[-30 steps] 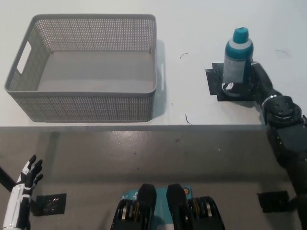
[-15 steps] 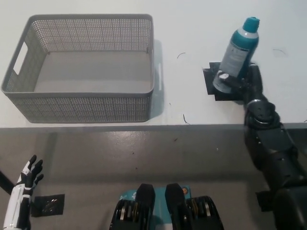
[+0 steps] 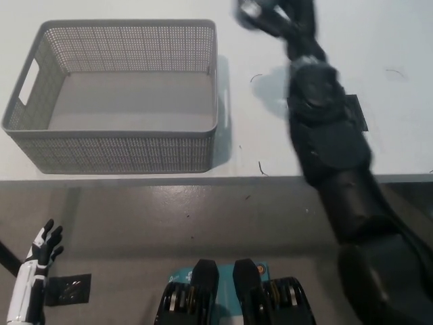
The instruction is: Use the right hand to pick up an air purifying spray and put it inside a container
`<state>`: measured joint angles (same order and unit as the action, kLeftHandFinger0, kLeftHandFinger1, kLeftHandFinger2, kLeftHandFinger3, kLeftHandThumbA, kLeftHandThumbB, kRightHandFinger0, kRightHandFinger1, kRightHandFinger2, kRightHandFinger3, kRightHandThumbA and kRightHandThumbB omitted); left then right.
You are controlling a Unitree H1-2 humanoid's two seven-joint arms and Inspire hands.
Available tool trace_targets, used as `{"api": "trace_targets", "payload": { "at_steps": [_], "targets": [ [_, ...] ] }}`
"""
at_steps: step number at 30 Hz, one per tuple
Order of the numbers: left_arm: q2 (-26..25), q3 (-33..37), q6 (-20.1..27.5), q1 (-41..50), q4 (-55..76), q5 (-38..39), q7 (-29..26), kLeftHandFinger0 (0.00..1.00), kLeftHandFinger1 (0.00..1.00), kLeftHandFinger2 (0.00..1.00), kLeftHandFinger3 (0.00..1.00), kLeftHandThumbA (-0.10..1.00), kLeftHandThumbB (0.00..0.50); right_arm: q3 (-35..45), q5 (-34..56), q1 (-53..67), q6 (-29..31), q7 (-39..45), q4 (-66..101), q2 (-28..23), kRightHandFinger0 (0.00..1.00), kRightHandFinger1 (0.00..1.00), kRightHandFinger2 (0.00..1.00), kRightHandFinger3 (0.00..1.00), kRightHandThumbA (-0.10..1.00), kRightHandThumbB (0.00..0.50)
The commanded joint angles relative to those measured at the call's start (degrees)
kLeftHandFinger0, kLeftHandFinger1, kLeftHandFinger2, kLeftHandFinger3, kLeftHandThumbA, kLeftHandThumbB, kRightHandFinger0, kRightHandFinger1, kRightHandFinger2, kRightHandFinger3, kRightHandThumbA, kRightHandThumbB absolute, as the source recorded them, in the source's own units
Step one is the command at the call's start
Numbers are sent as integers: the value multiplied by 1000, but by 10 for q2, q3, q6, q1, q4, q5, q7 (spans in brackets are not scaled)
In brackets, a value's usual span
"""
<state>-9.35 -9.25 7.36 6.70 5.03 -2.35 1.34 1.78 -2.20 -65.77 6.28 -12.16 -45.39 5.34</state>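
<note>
1. The black right arm (image 3: 325, 142) enters from the bottom right and reaches diagonally up across the white worktop (image 3: 399, 40) to the top edge of the head view.

2. The right hand (image 3: 274, 15) sits at the top edge, just right of the grey container's upper right corner. It is motion-blurred and partly cut off by the frame.

3. Right fingers: cannot tell whether they are apart, together or clamped on anything; the blur hides them.

4. The air purifying spray cannot be made out. Only a small pale blurred patch shows at the right hand, and it cannot be identified.

5. The grey container (image 3: 115, 152), a perforated rectangular basket with a handle slot in its left wall, stands on the left part of the worktop. Its visible interior holds nothing.

6. A black square patch (image 3: 355, 112) lies on the worktop to the right of the container, partly covered by the right arm.

7. The white left hand (image 3: 40, 247) is at the lower left, below the worktop's front edge and over the grey floor (image 3: 203, 217). Its fingers are apart and hold nothing.
</note>
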Motion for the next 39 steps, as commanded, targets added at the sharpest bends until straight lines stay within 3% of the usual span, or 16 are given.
{"api": "trace_targets", "payload": {
  "at_steps": [1,7,9,16,22,26,27,28,29,30,31,33,34,39],
  "targets": [
    [-1,7,11,0,18,-14,-7,1000,1000,1000,1000,1000,331,-28,-15,-47,5,10,14,31,432,398,434,426,-100,409],
    [-8,12,-1,-10,23,-9,3,1000,1000,1000,1000,1000,333,-60,-47,-56,61,-19,-47,54,309,334,404,375,-100,437],
    [-4,16,-4,-10,25,-9,2,1000,1000,1000,1000,1000,328,-69,-47,-58,33,-17,-74,66,244,282,389,368,-100,419],
    [0,24,-3,-6,28,-16,-6,1000,1000,1000,1000,1000,308,-76,-43,-60,78,-19,-186,85,373,363,413,410,-100,398],
    [-4,24,-5,-7,28,-13,-3,1000,1000,1000,1000,1000,329,-70,-35,-53,99,-12,-227,84,384,397,437,433,-100,385],
    [-5,23,-5,-5,29,-9,-1,1000,1000,1000,1000,1000,314,-63,-28,-47,116,-9,-238,83,397,396,423,422,-100,398],
    [-6,23,-3,-5,27,-9,-1,1000,1000,1000,1000,1000,314,-58,-23,-44,121,-10,-237,83,417,415,442,429,-100,414],
    [-6,23,0,-5,26,-9,-1,1000,1000,1000,1000,1000,315,-54,-19,-42,117,-6,-235,84,475,490,516,500,-33,432],
    [-5,22,-3,-5,26,-9,-3,1000,1000,1000,1000,1000,333,-52,-17,-40,115,2,-232,83,637,717,814,844,127,490],
    [-5,21,-5,-5,26,-9,-3,1000,1000,1000,1000,1000,334,-52,-17,-40,116,3,-231,83,648,733,834,873,131,490],
    [-4,21,-6,-4,27,-9,-4,1000,1000,1000,1000,1000,325,-41,-3,-37,116,21,-224,83,768,860,1000,1000,189,500],
    [-4,23,-2,1,26,-9,-2,1000,1000,1000,1000,1000,309,-37,1,-31,116,30,-221,82,897,964,1000,1000,265,500],
    [-4,23,-2,1,25,-9,-2,1000,1000,1000,1000,1000,307,-36,3,-31,111,33,-216,82,931,971,1000,1000,287,500],
    [-4,23,-1,4,26,-7,-1,1000,1000,1000,1000,1000,304,-42,0,-25,100,46,-192,82,980,984,1000,1000,351,500]
  ]
}}
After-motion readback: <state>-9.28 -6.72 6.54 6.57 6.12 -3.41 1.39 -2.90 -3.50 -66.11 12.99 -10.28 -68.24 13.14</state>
